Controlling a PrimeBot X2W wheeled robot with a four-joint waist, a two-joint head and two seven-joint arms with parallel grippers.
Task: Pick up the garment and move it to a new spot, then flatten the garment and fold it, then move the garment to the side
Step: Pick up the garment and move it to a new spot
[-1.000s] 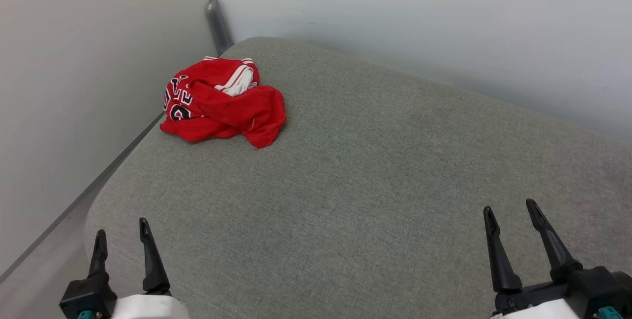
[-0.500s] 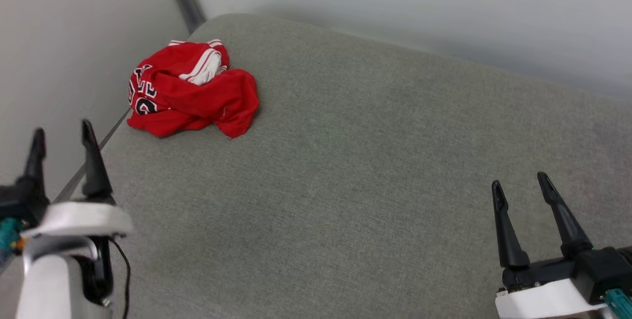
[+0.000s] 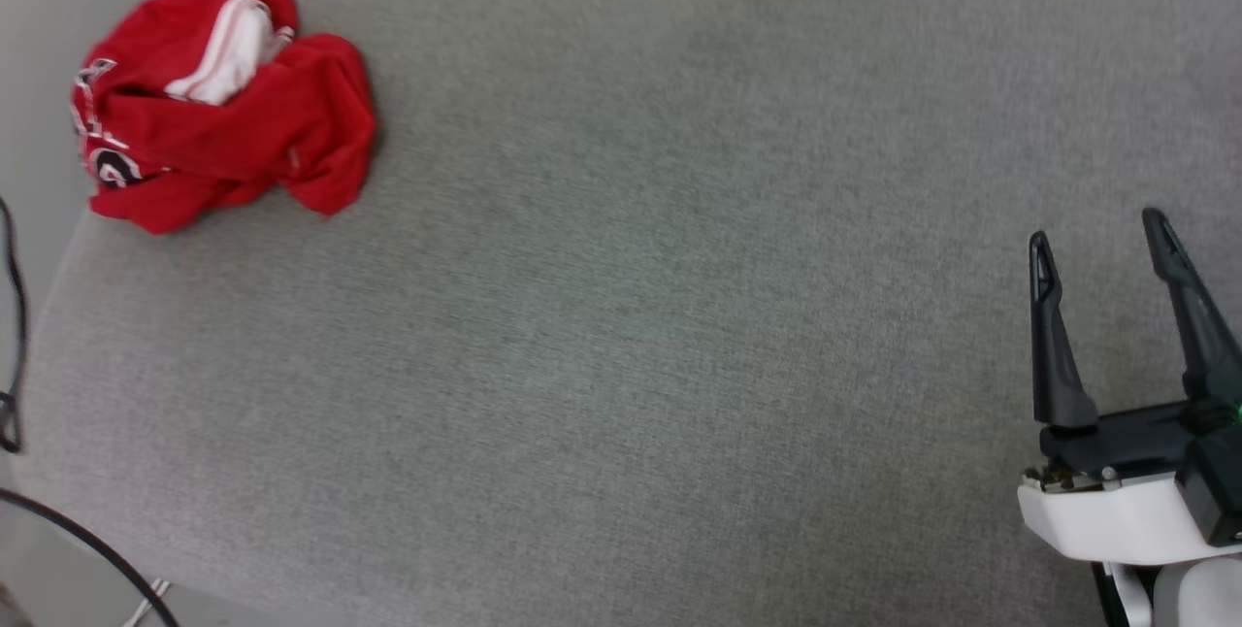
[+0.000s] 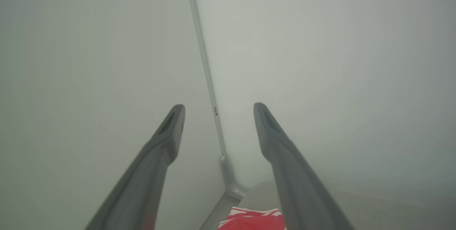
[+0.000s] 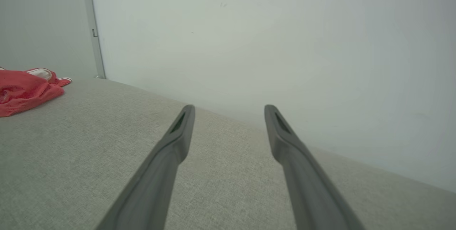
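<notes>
One garment lies crumpled in a heap on the grey cushion, near its far left corner. It is red, with a white sleeve part and red-and-white striped trim on top. Black letters with a white outline show on its left side, but the folds hide most of them and I cannot read them. Black cables hang at the left edge of the head view. Pale walls meet at a grey corner strip behind the garment. The right gripper hovers over the cushion, well apart from the garment, fingers spread and empty. The left gripper, also spread and empty, points at the wall corner above the garment.
</notes>
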